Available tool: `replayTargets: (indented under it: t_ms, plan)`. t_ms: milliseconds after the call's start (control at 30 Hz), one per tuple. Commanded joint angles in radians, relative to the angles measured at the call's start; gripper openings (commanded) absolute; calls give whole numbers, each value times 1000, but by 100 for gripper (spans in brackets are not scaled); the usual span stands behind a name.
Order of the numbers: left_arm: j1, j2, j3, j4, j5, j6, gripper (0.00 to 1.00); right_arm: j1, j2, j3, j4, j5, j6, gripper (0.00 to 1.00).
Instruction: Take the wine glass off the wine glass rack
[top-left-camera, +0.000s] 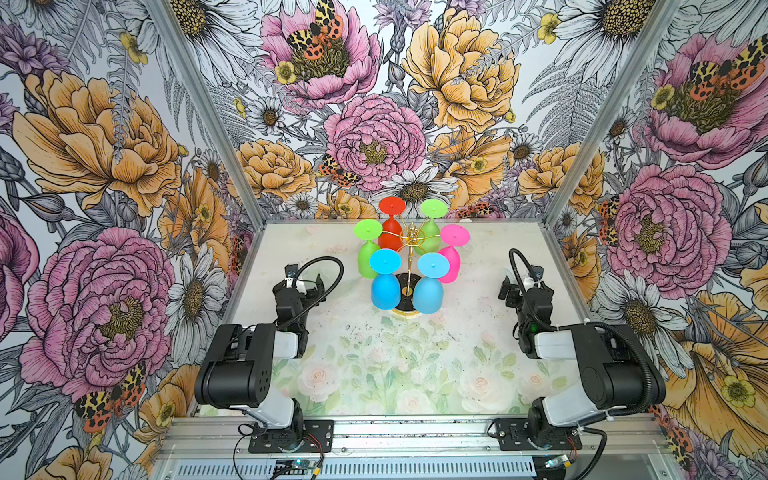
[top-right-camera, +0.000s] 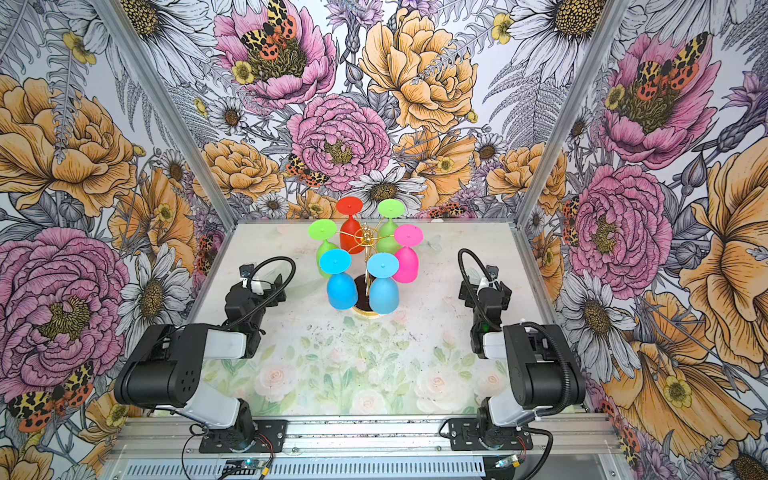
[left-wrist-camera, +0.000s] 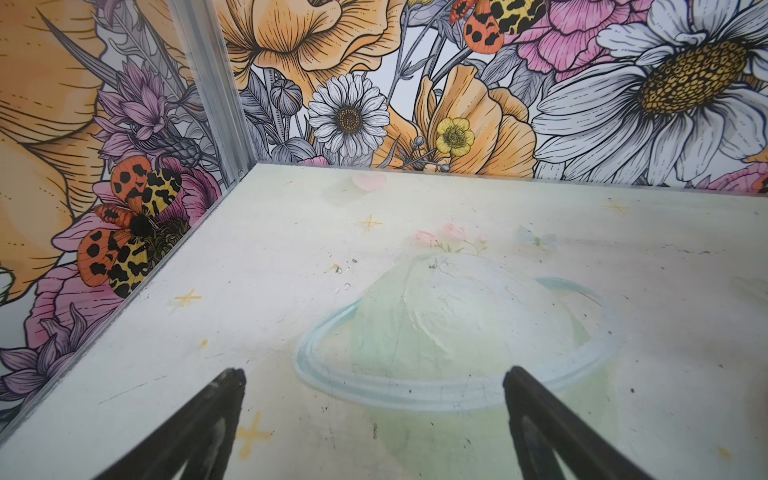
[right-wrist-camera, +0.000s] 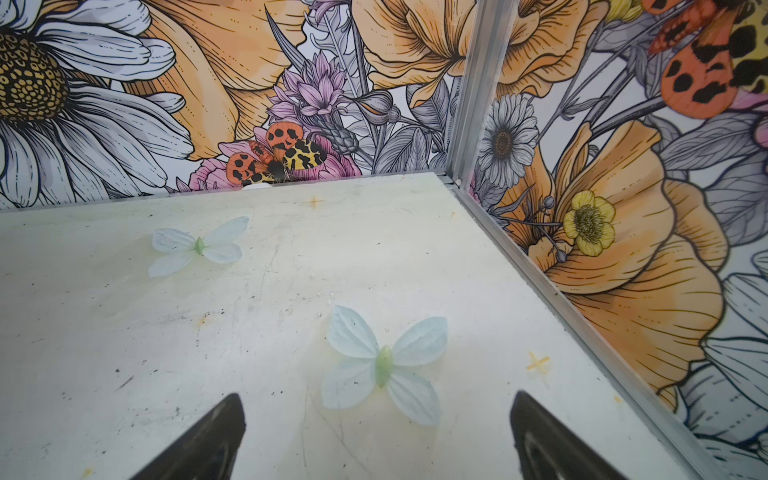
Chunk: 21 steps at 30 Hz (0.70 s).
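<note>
**Rack fully loaded; both tools wide**

The wine glass rack (top-left-camera: 412, 238) stands on the table (top-left-camera: 465, 340), toward its far edge, seen in both top views. Its round black base shows between the two nearest bowls. Six glasses hang upside down from its looped arms, feet uppermost.

- **Behind the rack's pole:** the red wine glass (top-left-camera: 392, 227) and the pale green wine glass (top-left-camera: 432, 239).
- **To the sides of the pole:** the green wine glass (top-left-camera: 366, 259) on its left and the pink wine glass (top-left-camera: 451, 262) on its right.
- **In front of the pole:** the left blue wine glass (top-left-camera: 385, 293) and the right blue wine glass (top-left-camera: 428, 296).

My left tool (left-wrist-camera: 374, 374) hangs to the left of the rack, well apart from it. Its fingers are spread wide and empty over the printed table. My right tool (right-wrist-camera: 377, 398) hangs to the right of the rack, equally well apart. It too is spread wide and empty, above a printed pale butterfly (right-wrist-camera: 384, 365).
</note>
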<state>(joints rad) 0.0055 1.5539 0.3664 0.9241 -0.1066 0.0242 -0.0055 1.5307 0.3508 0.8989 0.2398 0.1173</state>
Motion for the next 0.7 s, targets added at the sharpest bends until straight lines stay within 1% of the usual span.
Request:
replayTargets:
  t_ms: [0, 300, 333, 467, 600, 667]
  plan:
    - [10, -3, 13, 13, 27, -22, 99, 5, 5, 17, 17, 10, -4, 100]
    - [17, -9, 11, 14, 36, -28, 99, 6, 3, 17, 18, 15, -7, 99]
    - [17, -18, 12, 6, 35, -28, 99, 6, -12, 26, -9, 20, -1, 99]
    - [16, -101, 17, -80, 12, -33, 99, 8, -109, 100, -226, 22, -6, 98]
    - [10, -232, 52, -274, -59, -67, 99, 9, -208, 137, -387, 57, 33, 97]
    - [6, -302, 79, -390, -96, -74, 99, 10, -257, 157, -482, 48, 60, 96]
